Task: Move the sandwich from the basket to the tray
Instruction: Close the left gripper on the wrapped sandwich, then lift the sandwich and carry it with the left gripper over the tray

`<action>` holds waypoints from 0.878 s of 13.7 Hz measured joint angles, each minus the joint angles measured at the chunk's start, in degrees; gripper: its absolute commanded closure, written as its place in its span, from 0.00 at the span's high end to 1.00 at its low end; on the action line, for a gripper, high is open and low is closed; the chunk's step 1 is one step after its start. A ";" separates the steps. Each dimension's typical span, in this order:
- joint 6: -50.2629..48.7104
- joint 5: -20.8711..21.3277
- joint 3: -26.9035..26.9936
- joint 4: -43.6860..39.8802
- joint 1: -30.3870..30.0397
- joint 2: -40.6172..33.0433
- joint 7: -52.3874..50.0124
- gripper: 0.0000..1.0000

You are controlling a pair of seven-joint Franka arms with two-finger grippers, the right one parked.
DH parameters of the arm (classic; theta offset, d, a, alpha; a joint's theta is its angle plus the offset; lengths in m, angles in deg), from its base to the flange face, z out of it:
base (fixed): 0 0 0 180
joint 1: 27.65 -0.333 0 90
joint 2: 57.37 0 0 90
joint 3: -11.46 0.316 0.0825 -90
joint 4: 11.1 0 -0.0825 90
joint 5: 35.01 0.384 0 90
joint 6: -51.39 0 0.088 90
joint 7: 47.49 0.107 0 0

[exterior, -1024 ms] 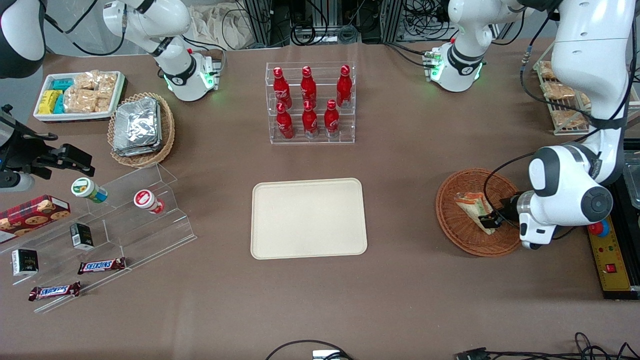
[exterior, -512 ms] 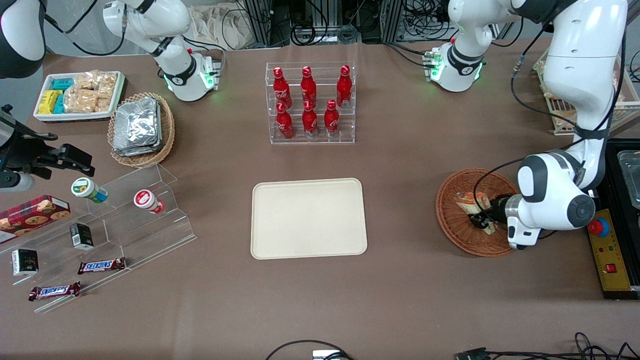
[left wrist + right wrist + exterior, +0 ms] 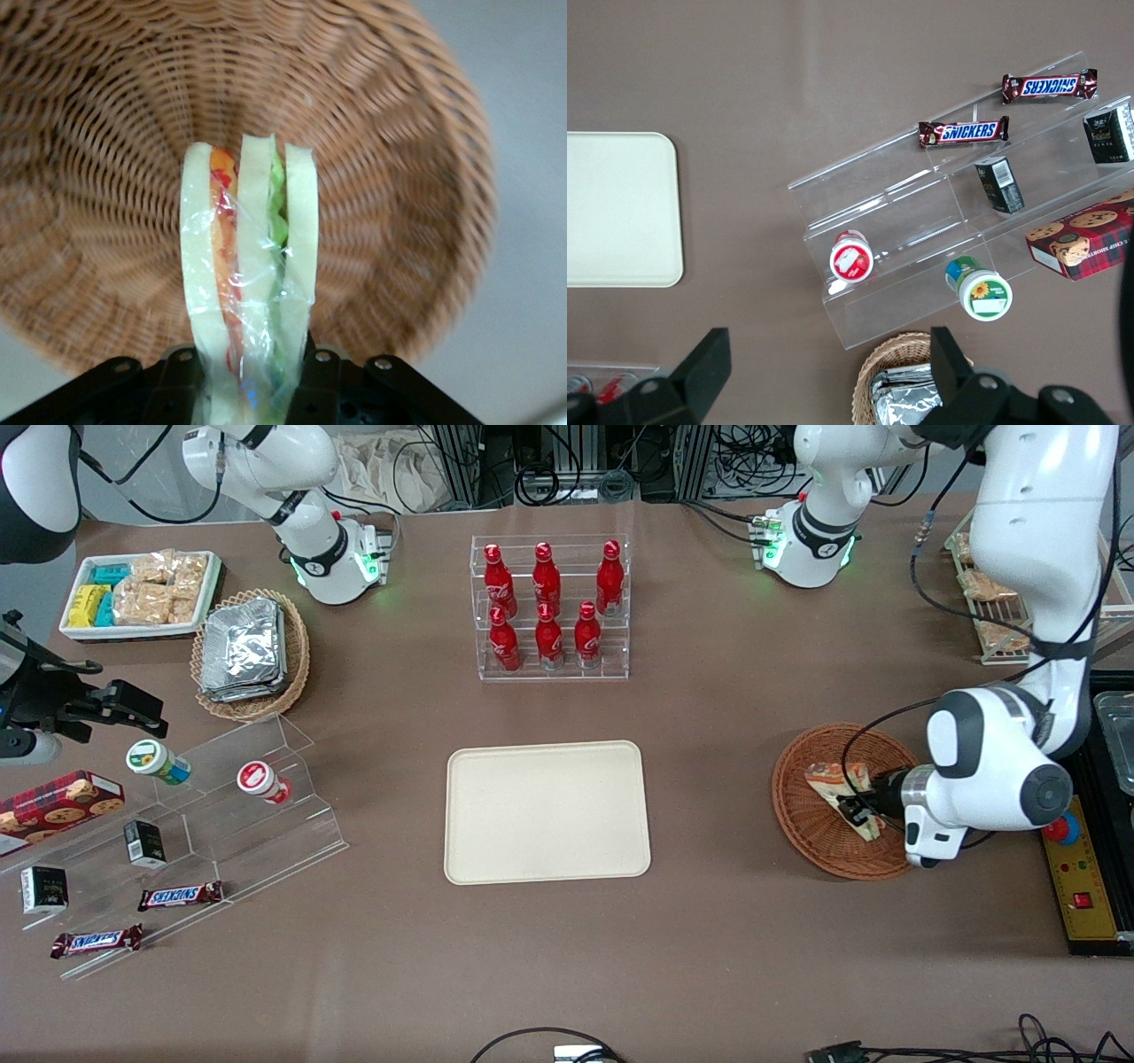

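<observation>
The pincer (image 3: 857, 810) is clamped on the sandwich (image 3: 840, 790) (bread slices and clear wrap pinched between its fingers (image 3: 182, 376)), holding it over the basket (image 3: 802, 815) at the working arm's end of the surface (image 3: 709, 957); the tray (image 3: 547, 812) lies well apart, mid-surface, bare

The sandwich (image 3: 840, 793) (image 3: 249, 266), a clear-wrapped triangular wedge of pale bread with orange-red and green filling, is sitting clamped between the fingers of the gripper (image 3: 858, 808) (image 3: 247, 365), its layered cut face pointing up toward it. The round reddish-brown wicker basket (image 3: 802, 815) (image 3: 106, 159) is lying directly under the gripper. The empty cream-beige tray (image 3: 546, 811) (image 3: 616, 208) is lying flat, well apart from the gripper, toward the parked arm's end.
</observation>
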 measured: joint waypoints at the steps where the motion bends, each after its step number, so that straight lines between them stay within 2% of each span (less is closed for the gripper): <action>1: -3.19 0.03 -0.97 -1.88 0.05 -1.66 1.14 0.00; 5: -14.07 0.13 -2.91 -11.34 0.40 -4.94 15.20 0.00; 8: -15.70 0.51 -3.29 -15.16 1.35 -4.73 26.99 0.00; 10: -15.71 1.68 -3.69 -16.59 4.65 -3.93 28.10 0.00; 12: -15.70 2.12 -3.89 -17.75 9.27 -2.49 24.45 0.00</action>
